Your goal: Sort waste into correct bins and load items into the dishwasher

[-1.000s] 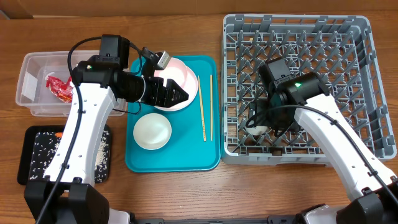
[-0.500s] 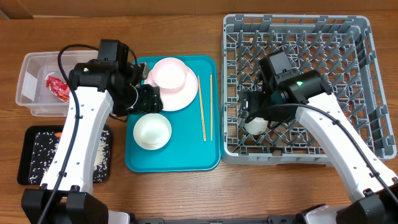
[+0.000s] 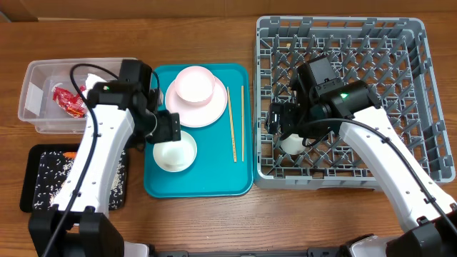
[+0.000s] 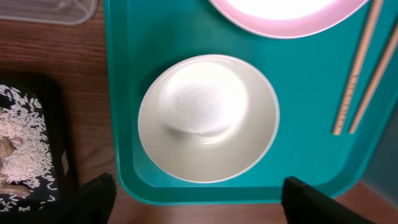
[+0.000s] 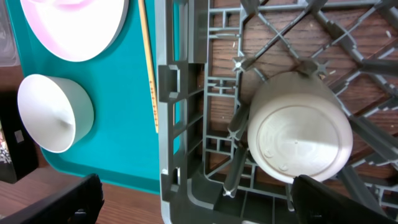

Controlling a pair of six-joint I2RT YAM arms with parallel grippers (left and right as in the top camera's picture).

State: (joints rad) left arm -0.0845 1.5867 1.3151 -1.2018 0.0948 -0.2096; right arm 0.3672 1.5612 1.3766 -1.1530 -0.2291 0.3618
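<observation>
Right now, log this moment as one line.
left end effector: open, over bowl on teal tray | right end effector: open, over inverted cup in rack

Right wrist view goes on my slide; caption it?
White cup upside down in the grey dish rack; bowl and pink plate wait on the teal tray.

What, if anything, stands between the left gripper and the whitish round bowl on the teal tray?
Nothing visible does. The open left gripper hangs right above the whitish round bowl, which lies empty on the teal plastic tray; the thin wooden chopsticks lie aside.
</observation>
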